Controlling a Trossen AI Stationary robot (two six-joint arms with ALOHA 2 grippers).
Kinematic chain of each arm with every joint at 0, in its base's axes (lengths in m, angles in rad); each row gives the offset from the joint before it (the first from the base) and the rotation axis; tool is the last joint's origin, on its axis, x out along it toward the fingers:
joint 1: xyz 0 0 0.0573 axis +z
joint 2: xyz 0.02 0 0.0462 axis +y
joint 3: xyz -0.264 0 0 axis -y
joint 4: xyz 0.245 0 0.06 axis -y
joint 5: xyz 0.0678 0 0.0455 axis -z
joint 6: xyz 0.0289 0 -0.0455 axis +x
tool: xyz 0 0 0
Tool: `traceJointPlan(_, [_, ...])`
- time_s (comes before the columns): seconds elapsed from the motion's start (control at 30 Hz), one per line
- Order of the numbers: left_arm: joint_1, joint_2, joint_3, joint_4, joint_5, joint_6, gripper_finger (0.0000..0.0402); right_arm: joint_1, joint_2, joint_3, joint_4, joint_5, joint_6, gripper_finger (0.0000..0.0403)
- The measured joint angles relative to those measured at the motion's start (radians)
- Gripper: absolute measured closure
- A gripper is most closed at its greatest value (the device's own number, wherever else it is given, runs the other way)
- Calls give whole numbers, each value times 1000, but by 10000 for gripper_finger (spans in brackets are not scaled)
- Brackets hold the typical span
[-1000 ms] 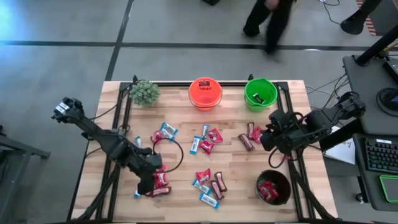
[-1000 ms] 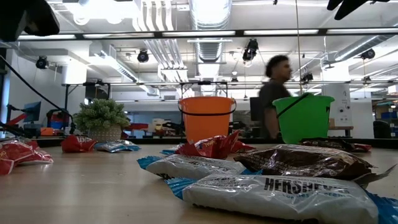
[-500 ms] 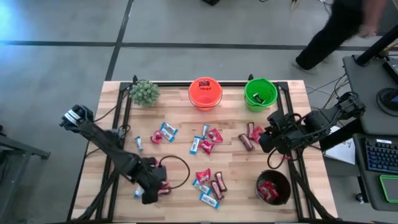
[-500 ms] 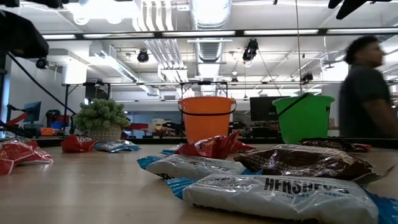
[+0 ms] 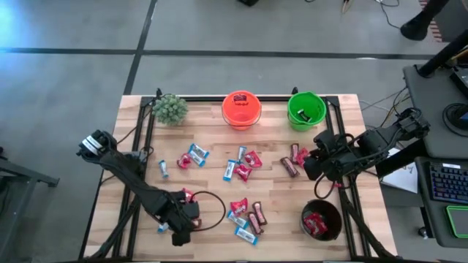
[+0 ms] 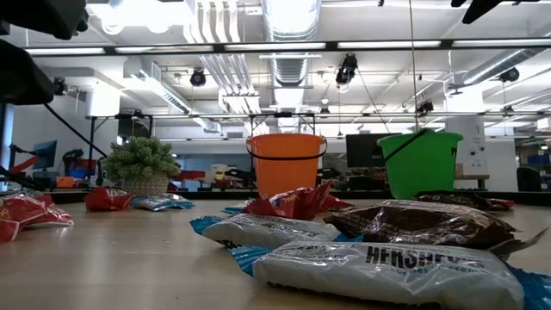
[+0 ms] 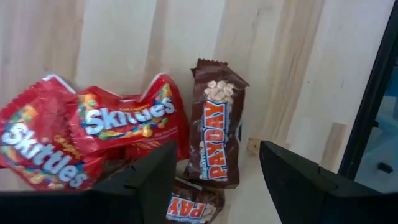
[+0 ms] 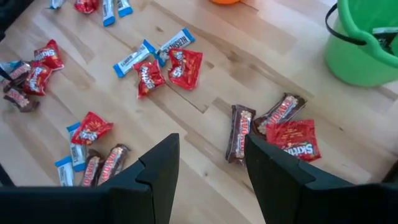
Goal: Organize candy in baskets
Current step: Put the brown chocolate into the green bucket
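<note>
The left gripper (image 5: pixel 180 228) had travelled toward the table's 7 o'clock corner and hung there with fingers spread and empty over Skittles packets (image 7: pixel 93 134) and a PayDay bar (image 7: pixel 214 130). Judged: a pickup was imminent. The right gripper (image 5: pixel 313 164) waited unchanged at 3 o'clock, parted and empty. Candy lay scattered mid-table; the orange basket (image 5: pixel 241 109) and green basket (image 5: pixel 306 109) stood at 12 o'clock, the black basket (image 5: pixel 321 219) at 5 o'clock.

You're working on a pale, matt wood table (image 5: pixel 208 124) with visible grain. The Skittles packets (image 7: pixel 93 134) are glossy, crinkled red film; the PayDay bar (image 7: pixel 214 134) wears smooth brown wrapper. The green bucket (image 8: pixel 367 46) looks like smooth plastic.
</note>
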Motion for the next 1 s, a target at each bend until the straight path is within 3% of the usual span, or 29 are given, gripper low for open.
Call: traceJointPlan(1.0, [-12,127,0,51,0,-44,189,0,0,0,18,-18,-11,232])
